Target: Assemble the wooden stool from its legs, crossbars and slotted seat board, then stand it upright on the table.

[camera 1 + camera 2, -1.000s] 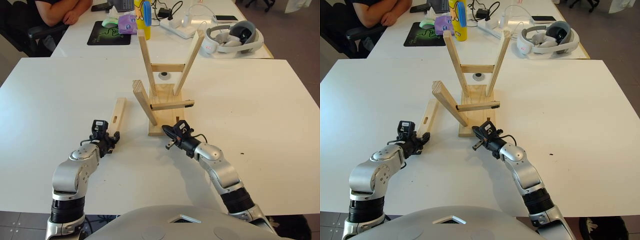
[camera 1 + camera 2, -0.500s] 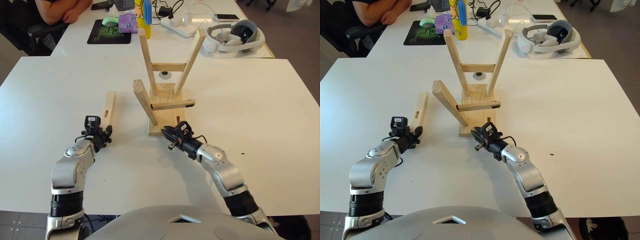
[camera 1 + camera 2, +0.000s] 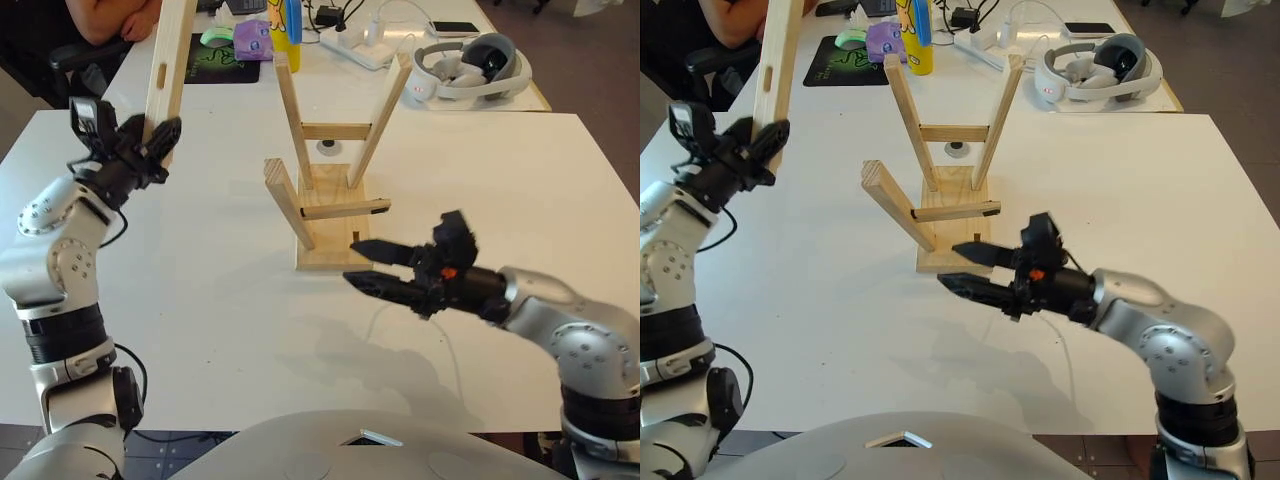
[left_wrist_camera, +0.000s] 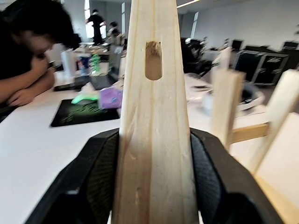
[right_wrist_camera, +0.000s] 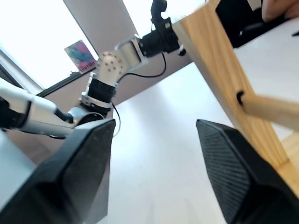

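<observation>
While upright in the left gripper (image 3: 156, 139), slotted leg (image 3: 172, 50) above table (image 3: 520, 200).

Bare table (image 3: 520, 200) stretches wide on both sides of the partly built stool (image 3: 325, 190). Mid-table, two upright legs (image 3: 296, 120) and a crossbar (image 3: 335, 133) fence the seat board (image 3: 318, 258); a tilted leg (image 3: 288, 205) juts left. Right gripper (image 3: 352, 262) hovers spread at the board's near edge; left gripper (image 3: 152, 138) holds a loose leg (image 3: 166, 60) high over the left side.
</observation>
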### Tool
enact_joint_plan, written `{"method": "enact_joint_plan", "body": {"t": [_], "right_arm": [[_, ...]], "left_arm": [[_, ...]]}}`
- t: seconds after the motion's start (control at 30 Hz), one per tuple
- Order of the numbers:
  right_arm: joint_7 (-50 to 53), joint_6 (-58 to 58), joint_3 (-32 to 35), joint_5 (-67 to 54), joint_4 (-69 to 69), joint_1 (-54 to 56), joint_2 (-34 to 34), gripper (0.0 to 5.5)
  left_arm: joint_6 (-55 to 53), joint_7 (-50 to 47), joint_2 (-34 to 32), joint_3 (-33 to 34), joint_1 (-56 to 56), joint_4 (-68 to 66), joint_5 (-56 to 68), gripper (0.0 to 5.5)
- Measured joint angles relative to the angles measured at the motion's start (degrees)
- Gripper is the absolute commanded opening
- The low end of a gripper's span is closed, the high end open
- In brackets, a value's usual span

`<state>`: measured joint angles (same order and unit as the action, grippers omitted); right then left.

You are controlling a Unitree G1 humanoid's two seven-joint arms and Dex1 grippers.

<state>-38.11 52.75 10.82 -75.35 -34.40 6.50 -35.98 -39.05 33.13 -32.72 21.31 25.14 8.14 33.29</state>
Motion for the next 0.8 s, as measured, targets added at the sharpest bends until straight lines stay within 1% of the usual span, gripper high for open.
{"method": "enact_joint_plan", "body": {"t": [0.03, 0.1, 0.2, 0.27, 0.4, 0.53, 0.6, 0.67, 0.8], "right_arm": [[2.02, -0.51, 2.57, -4.72, 2.36, 4.80, -1.05, 3.88], [4.90, -1.72, 4.92, -8.88, 5.95, 10.88, -1.59, 4.22], [9.21, -2.78, 5.88, -12.59, 10.58, 17.50, -1.61, 4.78], [10.10, -2.73, 5.40, -13.36, 11.73, 19.27, -1.56, 5.13], [11.80, -2.66, 3.55, -15.40, 12.66, 21.49, -0.64, 5.15], [13.60, -2.76, 1.88, -17.59, 13.86, 24.52, 1.64, 5.15], [14.35, -2.88, 1.75, -18.44, 15.08, 25.12, 2.29, 5.15], [15.19, -3.02, 1.80, -22.15, 16.36, 26.00, 3.39, 5.15], [15.22, -2.83, 1.81, -23.06, 16.67, 27.29, 3.36, 5.15]], "left_arm": [[-1.79, 4.02, -2.45, 0.60, 4.55, -0.33, 4.11, 2.07], [-5.04, 9.02, -6.28, 1.16, 11.61, -0.62, 10.10, 2.07], [-12.08, 16.76, -11.30, 0.63, 22.91, -1.31, 19.97, 2.07], [-15.73, 20.69, -12.75, -1.82, 26.39, -2.82, 22.98, 2.07], [-18.54, 23.15, -12.73, -5.42, 26.43, -3.31, 24.06, 2.07], [-20.13, 24.74, -12.56, -7.32, 26.43, -1.33, 26.10, 2.07], [-20.80, 25.67, -12.50, -8.12, 26.43, -0.67, 27.25, 2.07], [-22.12, 27.31, -12.39, -9.87, 26.41, -0.24, 28.11, 2.07], [-24.28, 29.66, -12.12, -12.11, 26.38, 0.13, 29.74, 2.07]]}}
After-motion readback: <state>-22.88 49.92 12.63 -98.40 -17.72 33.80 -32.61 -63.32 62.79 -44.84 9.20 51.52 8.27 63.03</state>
